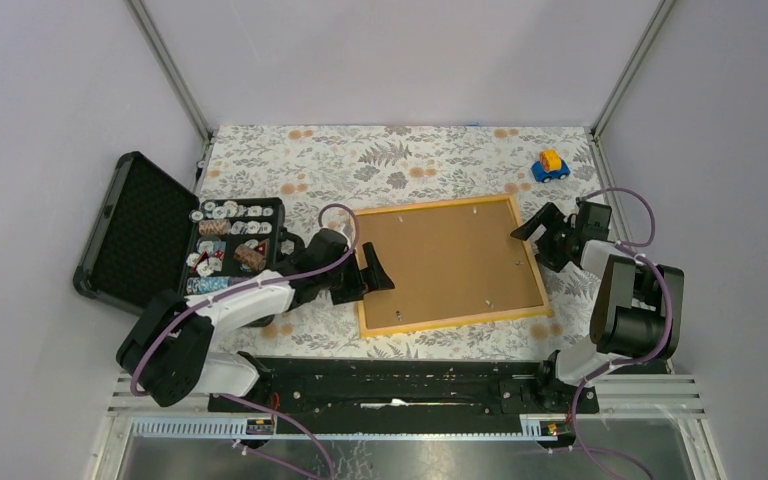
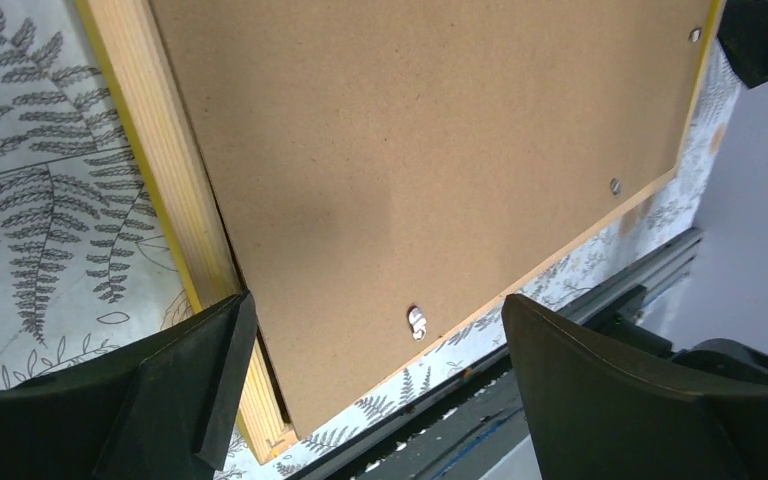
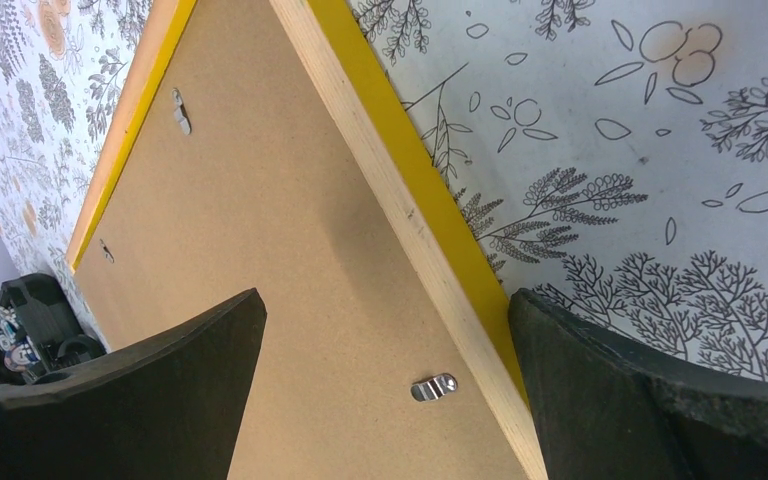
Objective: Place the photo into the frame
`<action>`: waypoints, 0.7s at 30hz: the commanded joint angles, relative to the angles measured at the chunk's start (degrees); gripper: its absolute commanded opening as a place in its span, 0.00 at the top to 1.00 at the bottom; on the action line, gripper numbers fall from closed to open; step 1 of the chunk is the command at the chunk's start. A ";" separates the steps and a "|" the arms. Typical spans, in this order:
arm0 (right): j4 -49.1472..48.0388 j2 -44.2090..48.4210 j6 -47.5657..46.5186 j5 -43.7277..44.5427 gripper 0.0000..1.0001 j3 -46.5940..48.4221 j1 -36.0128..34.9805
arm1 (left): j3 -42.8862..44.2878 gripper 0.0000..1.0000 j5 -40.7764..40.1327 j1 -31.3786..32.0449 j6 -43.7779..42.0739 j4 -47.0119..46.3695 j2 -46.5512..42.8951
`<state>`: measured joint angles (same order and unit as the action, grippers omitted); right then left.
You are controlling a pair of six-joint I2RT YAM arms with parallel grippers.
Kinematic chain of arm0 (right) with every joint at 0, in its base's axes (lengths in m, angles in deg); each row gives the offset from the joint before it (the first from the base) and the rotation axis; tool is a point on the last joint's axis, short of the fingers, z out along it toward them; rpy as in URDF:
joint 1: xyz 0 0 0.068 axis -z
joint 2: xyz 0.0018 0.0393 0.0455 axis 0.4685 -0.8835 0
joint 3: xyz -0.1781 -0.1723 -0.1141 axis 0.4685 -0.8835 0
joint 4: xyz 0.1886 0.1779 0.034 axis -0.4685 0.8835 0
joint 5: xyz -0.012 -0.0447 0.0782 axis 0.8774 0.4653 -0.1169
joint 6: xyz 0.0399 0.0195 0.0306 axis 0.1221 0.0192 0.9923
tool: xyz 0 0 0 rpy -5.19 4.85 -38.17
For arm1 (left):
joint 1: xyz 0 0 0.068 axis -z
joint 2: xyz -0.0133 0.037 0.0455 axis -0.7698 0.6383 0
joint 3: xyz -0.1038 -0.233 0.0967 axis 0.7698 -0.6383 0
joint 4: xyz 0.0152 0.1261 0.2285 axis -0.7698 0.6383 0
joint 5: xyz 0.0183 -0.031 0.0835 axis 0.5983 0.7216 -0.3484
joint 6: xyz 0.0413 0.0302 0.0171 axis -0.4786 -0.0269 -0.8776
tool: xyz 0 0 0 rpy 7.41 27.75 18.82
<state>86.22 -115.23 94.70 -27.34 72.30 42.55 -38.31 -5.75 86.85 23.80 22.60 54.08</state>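
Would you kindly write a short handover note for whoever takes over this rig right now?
Left end effector: open, empty, at the left edge of the thin yellow-orange wooden picture frame.
Right end effector: open, empty, at its right edge.
The frame lies face down, with the brown hardboard backing sheet seated in it.
Photo: not visible in any view; it may be under the backing.
Left to do: confirm the photo is inside, then check the metal tabs.

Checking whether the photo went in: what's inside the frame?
The brown backing board fills the frame, with small metal clips near its edges. Anything under it, photo included, is covered.
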 commanded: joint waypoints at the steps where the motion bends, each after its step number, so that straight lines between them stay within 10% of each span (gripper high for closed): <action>1: 3.84 -0.23 -0.17 -2.47 0.00 -2.03 -1.90 | 6.41 0.01 -1.26 3.46 -3.22 -4.27 1.03; 21: 5.01 -0.59 -0.67 0.88 0.00 -1.64 -2.74 | 13.74 0.01 -5.61 6.38 -7.65 1.02 3.97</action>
<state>85.15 -115.32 94.13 -28.52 71.79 40.73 -25.76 -10.39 93.34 17.89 24.46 58.15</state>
